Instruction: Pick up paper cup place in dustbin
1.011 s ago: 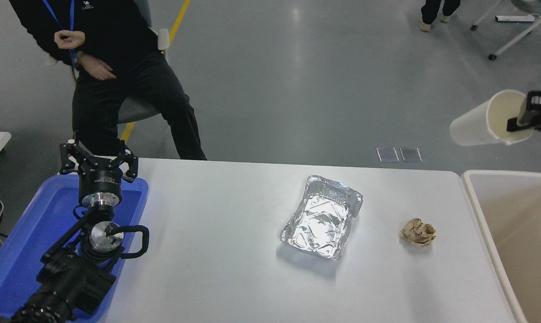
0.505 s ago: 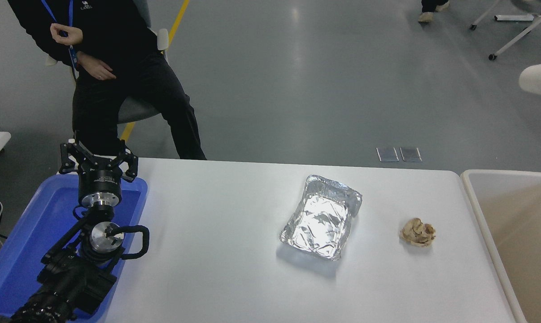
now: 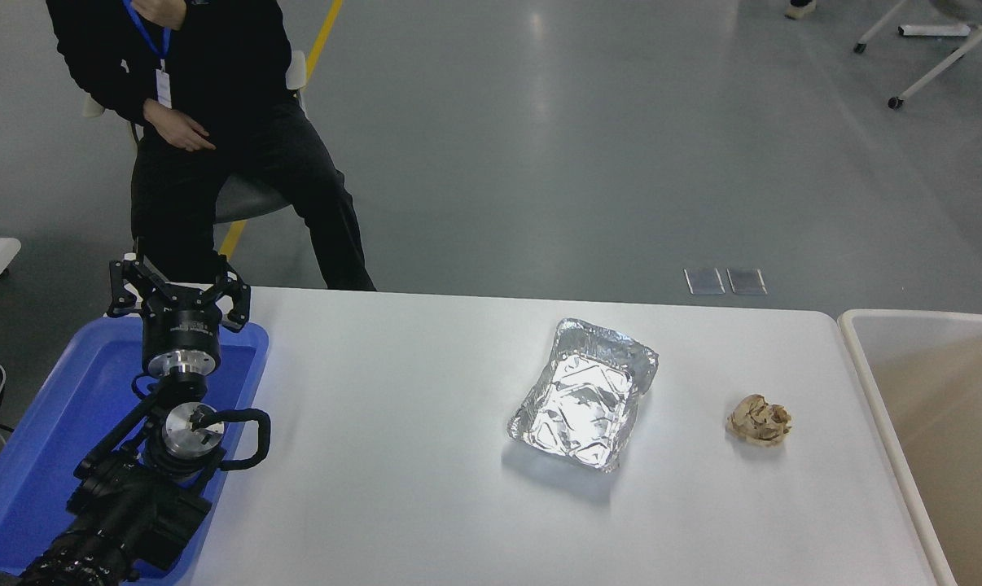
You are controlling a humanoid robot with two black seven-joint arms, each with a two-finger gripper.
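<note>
Grey shiny floor lies behind my white table [image 3: 393, 456]. My left claw [image 3: 177, 286] hangs over the far end of the blue tray [image 3: 43, 456], its black fingers spread wide with nothing between them. My right claw is out of sight, and I cannot see the paper cup anywhere. Far to the right of the left claw sits the dustbin [image 3: 870, 374], a big beige box with a thick smooth rim. Between them lie a crinkly silver foil tray [image 3: 582, 394] and a crumpled brown paper ball [image 3: 758, 419]. A person [image 3: 214, 122] in black sits beyond the claw.
</note>
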